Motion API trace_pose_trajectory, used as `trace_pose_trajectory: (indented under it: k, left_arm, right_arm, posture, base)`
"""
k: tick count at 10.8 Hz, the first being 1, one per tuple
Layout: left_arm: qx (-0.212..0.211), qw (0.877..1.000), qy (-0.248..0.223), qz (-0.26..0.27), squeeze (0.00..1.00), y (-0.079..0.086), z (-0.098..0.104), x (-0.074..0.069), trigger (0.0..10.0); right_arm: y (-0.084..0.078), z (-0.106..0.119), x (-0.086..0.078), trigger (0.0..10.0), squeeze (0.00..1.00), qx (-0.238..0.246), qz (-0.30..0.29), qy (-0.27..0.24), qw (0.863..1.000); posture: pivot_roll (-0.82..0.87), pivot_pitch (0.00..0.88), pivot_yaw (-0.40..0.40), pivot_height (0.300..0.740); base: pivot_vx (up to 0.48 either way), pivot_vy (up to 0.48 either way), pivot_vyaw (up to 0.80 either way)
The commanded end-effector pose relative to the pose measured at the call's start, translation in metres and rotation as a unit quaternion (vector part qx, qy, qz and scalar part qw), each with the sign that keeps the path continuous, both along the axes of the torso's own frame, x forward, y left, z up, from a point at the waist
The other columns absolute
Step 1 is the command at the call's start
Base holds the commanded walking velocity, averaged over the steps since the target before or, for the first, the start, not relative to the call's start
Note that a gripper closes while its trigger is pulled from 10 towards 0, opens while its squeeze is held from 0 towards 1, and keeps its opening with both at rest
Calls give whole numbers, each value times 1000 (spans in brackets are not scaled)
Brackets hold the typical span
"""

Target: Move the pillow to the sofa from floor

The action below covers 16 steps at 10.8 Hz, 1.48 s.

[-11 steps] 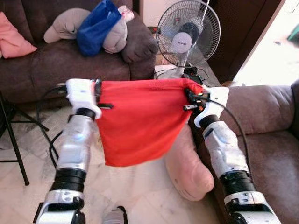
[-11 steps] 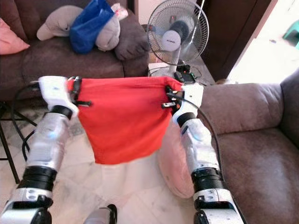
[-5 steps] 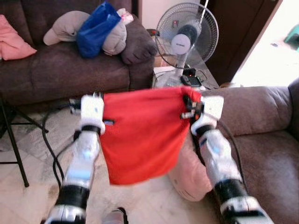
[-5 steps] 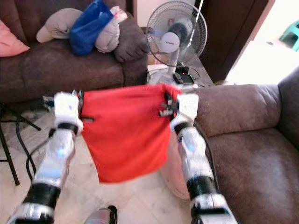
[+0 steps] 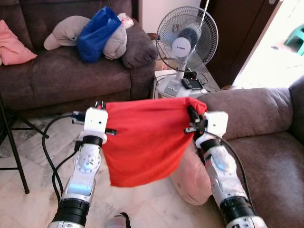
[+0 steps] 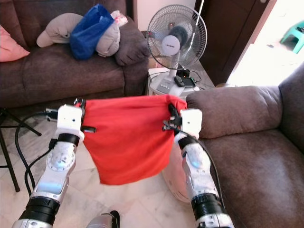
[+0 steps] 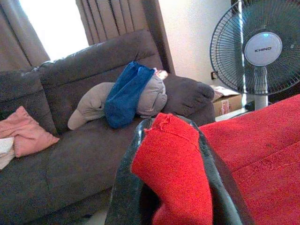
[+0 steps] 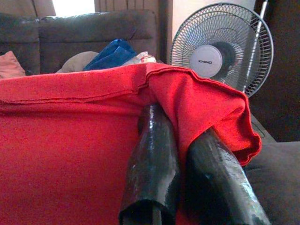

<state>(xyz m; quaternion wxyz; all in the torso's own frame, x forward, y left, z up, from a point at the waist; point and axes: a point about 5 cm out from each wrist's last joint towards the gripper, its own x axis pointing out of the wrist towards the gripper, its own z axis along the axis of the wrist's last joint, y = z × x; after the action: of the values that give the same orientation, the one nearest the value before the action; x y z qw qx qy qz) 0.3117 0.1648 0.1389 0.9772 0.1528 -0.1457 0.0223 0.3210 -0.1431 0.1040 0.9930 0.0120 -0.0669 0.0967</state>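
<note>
A red cloth (image 5: 145, 142) hangs stretched between my two grippers, in front of me above the floor. My left gripper (image 5: 99, 105) is shut on its left top corner, and my right gripper (image 5: 192, 116) is shut on its right top corner. In the left wrist view the black fingers (image 7: 124, 187) pinch a bunched red corner (image 7: 173, 164). In the right wrist view the fingers (image 8: 154, 159) are pressed together under a red fold (image 8: 197, 98). A pale pink pillow (image 5: 190, 178) stands on the floor against the brown sofa (image 5: 266, 142) at my right, partly hidden by the cloth and my right arm.
A second brown sofa (image 5: 71, 71) at the back holds a grey pillow (image 5: 61, 31), a blue bag (image 5: 97, 31) and a pink cushion (image 5: 14, 47). A standing fan (image 5: 186, 40) sits between the sofas. Black stand legs (image 5: 12, 142) and a cable (image 5: 50, 152) are at the left.
Both arms have drawn back and down a little, bringing the red cloth nearer to me, still taut between the grippers. The view has shifted slightly.
</note>
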Motion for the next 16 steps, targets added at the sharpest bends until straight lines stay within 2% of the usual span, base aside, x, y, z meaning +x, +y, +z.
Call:
trace_pose_trajectory:
  k: [1,3,6,9,11,14,16]
  left_arm:
    - [-9,997,-26,65,0,27,9,-1,10000]
    - [-5,998,-20,57,0,22,6,2,10000]
    - [-2,999,-8,38,0,12,-2,6,10000]
    - [-4,999,1,40,0,12,-7,8,10000]
    - [-11,999,5,30,0,11,-5,14,10000]
    - [-11,999,13,29,0,9,-12,11,10000]
    - [-16,1000,3,25,0,3,-10,10,10000]
  right_arm:
    - [-40,17,0,10000,0,9,-87,-47,995]
    - [-44,15,1,10000,0,8,-95,-43,995]
    - [-36,16,3,10000,0,14,-91,-45,995]
    - [-34,12,0,10000,0,15,-88,-41,995]
    - [-37,13,0,10000,0,16,-101,-44,994]
    - [-33,6,-8,10000,0,17,-86,-35,996]
    - [-37,10,-7,10000,0,9,-85,-40,996]
  posture:
    - [82,0,-44,740]
    - [64,0,-43,740]
    - [58,0,-53,740]
    - [57,0,-46,740]
    - [45,0,-27,740]
    - [11,0,-31,740]
    - [20,0,-41,740]
  base:
    - [0,0,0]
    - [0,0,0]
    - [0,0,0]
    - [0,0,0]
    - [0,0,0]
    - [0,0,0]
    - [0,0,0]
